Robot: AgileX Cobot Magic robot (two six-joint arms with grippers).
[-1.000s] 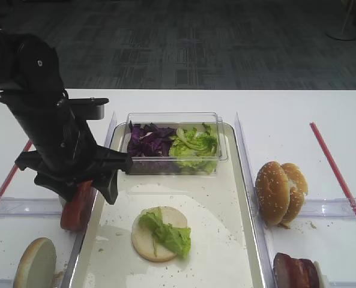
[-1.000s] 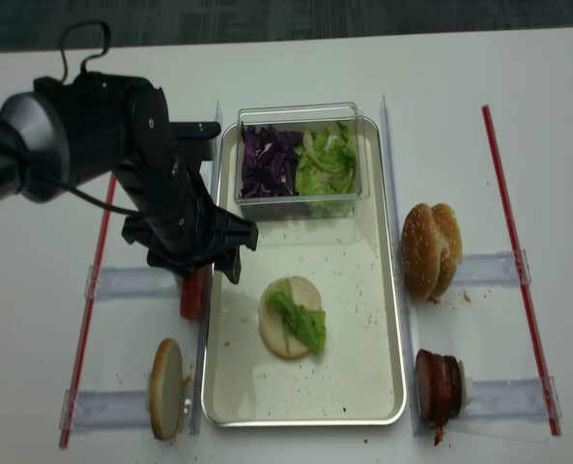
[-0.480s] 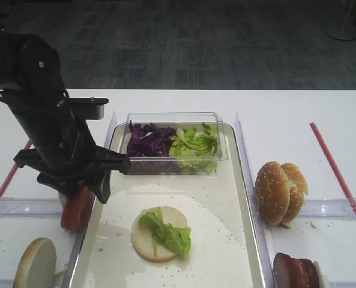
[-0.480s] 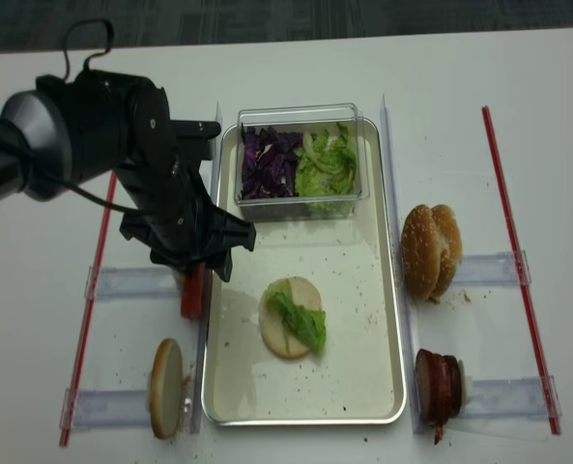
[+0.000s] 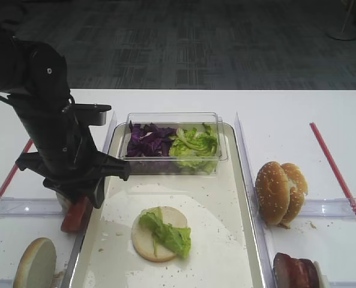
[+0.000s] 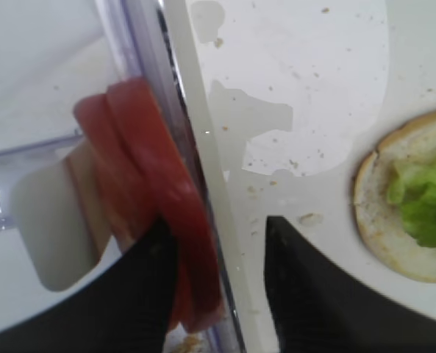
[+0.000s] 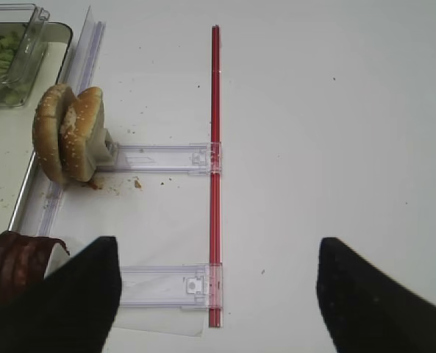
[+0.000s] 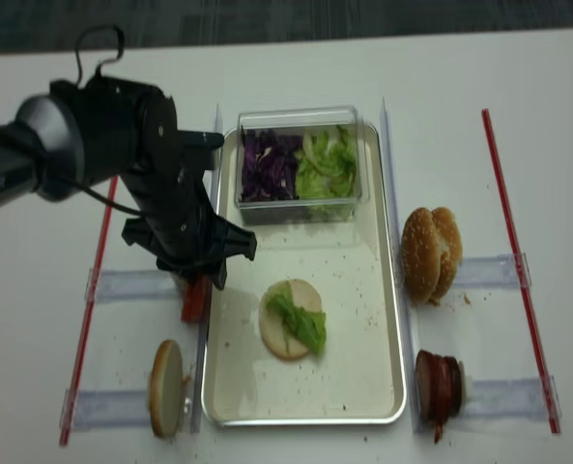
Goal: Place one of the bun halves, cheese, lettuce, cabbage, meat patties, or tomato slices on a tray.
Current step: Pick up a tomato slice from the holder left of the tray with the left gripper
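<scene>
Left gripper (image 6: 218,279) is low over the left edge of the long rectangular shallow metal-rimmed tray (image 5: 241,198). Wrist view: its two dark fingers (image 6: 155,294) straddle the lower edge of the upright red tomato slices (image 6: 155,220); one finger is against the outer slice face, the other over the tray side with a gap showing. Whether the slices are actually pinched I cannot tell; the jaws stand partly apart.

The tomato slices stand on edge just outside the tray rim, under the gripper, against a clear plastic rail (image 5: 21,207) on the white tabletop (image 5: 286,114).

To the gripper's right, on the tray floor: a round pale cut-face bun half (image 5: 159,234) with a light green crinkly lettuce piece (image 5: 168,234) lying on it.

Beyond the gripper, at the tray's far end: a small clear plastic box (image 5: 173,143) with dark purple shredded cabbage (image 5: 149,139) on the near side and more lettuce beside it.

Right gripper (image 7: 210,294): jaws wide apart, holding nothing, hovering over the tabletop. Ahead and left of it stand sesame-seeded bun halves (image 7: 67,140) on edge; nearer left, dark reddish-brown meat patties (image 7: 15,268). A red strip (image 7: 215,169) runs between its fingers.
</scene>
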